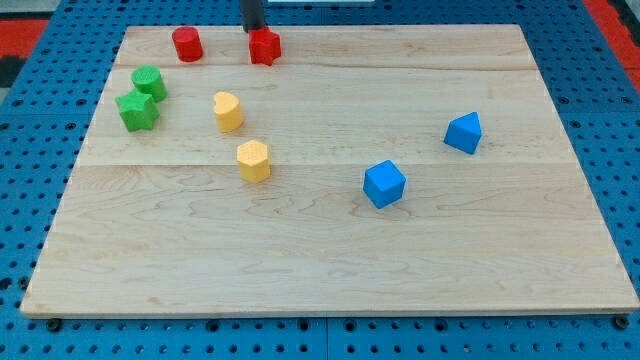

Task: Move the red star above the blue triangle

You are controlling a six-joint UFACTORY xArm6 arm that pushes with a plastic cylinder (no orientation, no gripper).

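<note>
Camera view — my tip (254, 30) touching red star (264, 47)

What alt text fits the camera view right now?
My tip sits at the view's top edge of a wooden board, just up-left of the red star. The blue triangle lies far toward the view's right, with a blue cube lower left of it. A red cylinder, two green blocks and two yellow blocks fill the left side.
</note>
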